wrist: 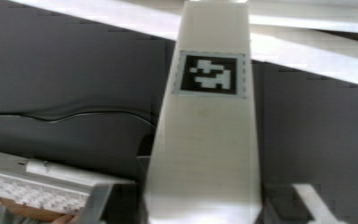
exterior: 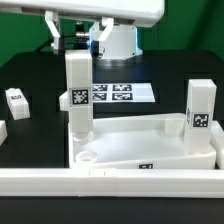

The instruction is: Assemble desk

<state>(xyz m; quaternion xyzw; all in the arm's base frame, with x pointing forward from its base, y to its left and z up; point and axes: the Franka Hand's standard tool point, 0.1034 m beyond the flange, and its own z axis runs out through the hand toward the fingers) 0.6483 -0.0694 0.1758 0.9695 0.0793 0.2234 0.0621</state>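
Tabletop (exterior: 160, 135): flat on black bench (exterior: 30, 75).
Leg (exterior: 78, 95): upright, foot at the tabletop's corner on the exterior view's left, top clamped in claw (exterior: 77, 50).
Second leg (exterior: 200, 108): upright at the corner on the exterior view's right.
Marker board (exterior: 112, 93): behind the tabletop.

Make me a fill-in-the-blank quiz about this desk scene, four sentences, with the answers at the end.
1. In the exterior view, the left leg and the right leg both stand ___.
2. The round socket at the near corner of the tabletop is ___.
3. The small block lies toward the exterior view's ___.
4. The table is coloured ___.

Answers: upright; empty; left; black.
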